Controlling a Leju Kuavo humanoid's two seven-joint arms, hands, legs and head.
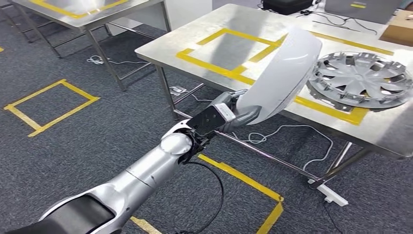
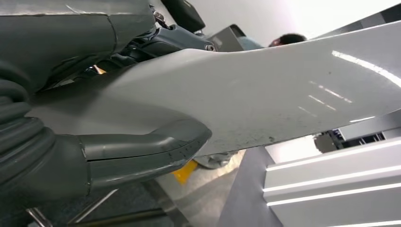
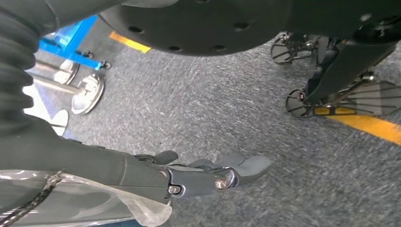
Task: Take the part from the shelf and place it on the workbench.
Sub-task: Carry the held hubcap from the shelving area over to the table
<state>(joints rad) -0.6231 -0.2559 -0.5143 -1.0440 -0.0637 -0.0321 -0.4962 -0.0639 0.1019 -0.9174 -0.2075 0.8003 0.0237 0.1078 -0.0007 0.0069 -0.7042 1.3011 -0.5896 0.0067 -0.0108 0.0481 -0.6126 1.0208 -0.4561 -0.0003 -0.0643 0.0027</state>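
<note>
Gripping white part in left hand fingers, over workbench edge, hubcap beside, right hand empty.

No readable text anywhere

You find no word, number, brand or label that can be read in these views. The yellow tape on the workbench and the yellow tape squares on the floor are plain outlines with no lettering. The white part, the hubcap and the cardboard box at the far corner show no print that you can make out; the dark case at the table's back edge is too small to tell.
</note>
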